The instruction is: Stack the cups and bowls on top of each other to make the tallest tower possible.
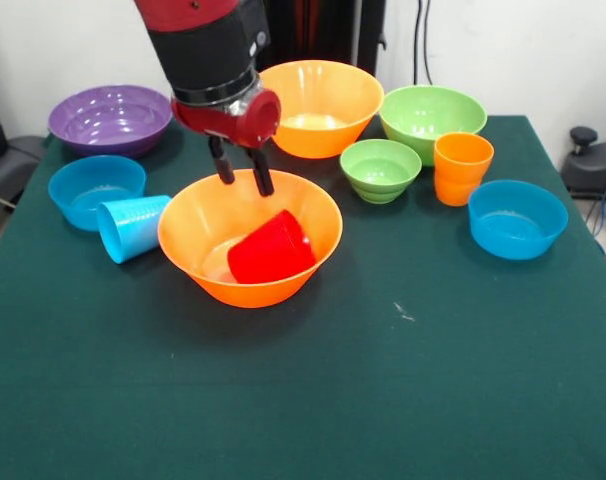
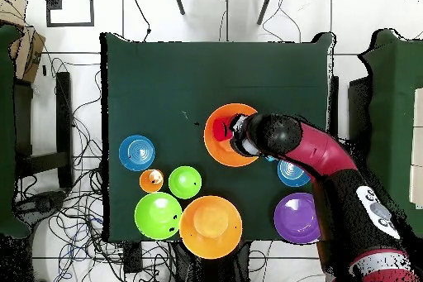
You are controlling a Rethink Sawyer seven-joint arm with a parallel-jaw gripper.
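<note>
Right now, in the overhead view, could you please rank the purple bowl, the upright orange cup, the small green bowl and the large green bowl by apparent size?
1. Glossy purple plastic bowl and large green plastic bowl: they look alike, so no ranking between them.
2. Small green plastic bowl.
3. Orange plastic cup.

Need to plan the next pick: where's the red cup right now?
Front view: the red cup lies on its side inside the near orange bowl, just below the open claw. The tipped blue cup is beside that bowl's left rim.
</note>
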